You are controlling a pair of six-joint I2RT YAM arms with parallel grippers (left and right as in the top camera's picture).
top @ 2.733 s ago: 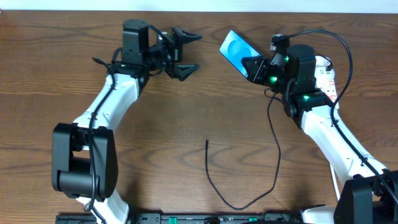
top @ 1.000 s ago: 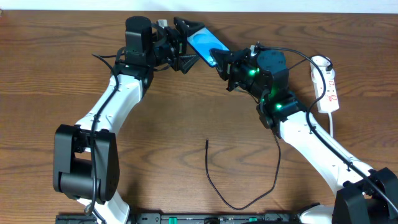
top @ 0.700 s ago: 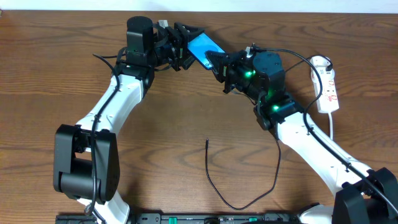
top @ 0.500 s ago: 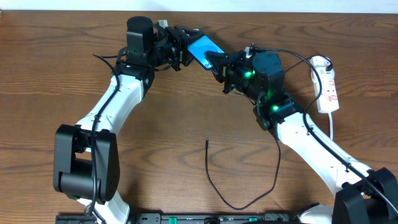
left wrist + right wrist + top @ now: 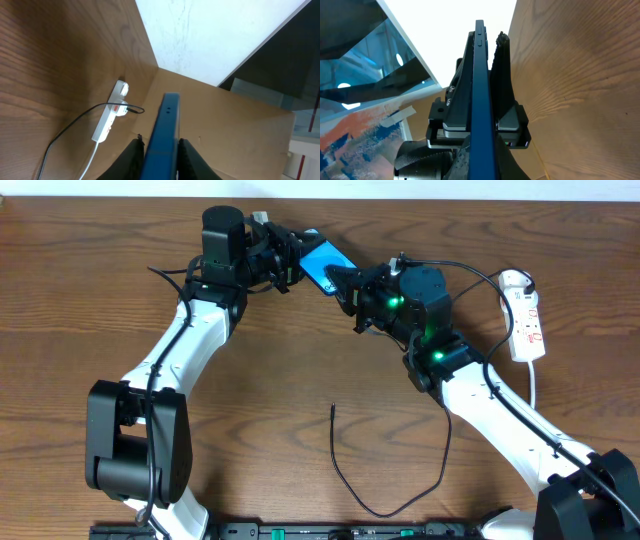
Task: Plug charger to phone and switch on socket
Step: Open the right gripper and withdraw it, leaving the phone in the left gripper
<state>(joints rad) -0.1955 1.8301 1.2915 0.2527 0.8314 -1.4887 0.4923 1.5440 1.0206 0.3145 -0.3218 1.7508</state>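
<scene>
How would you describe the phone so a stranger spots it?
Find the wooden table's far middle, where the left arm and right arm meet. The phone is held between them. It is the only bright blue slab among black parts.

The brown wood-grain table [image 5: 300,360] carries two items directly on its surface: the black charger [image 5: 333,435], lying in a long loop with its plug tip loose at mid-table, and the white socket [image 5: 526,320], flat at the far right, its white cord [image 5: 533,380] trailing toward the robot's side.
</scene>
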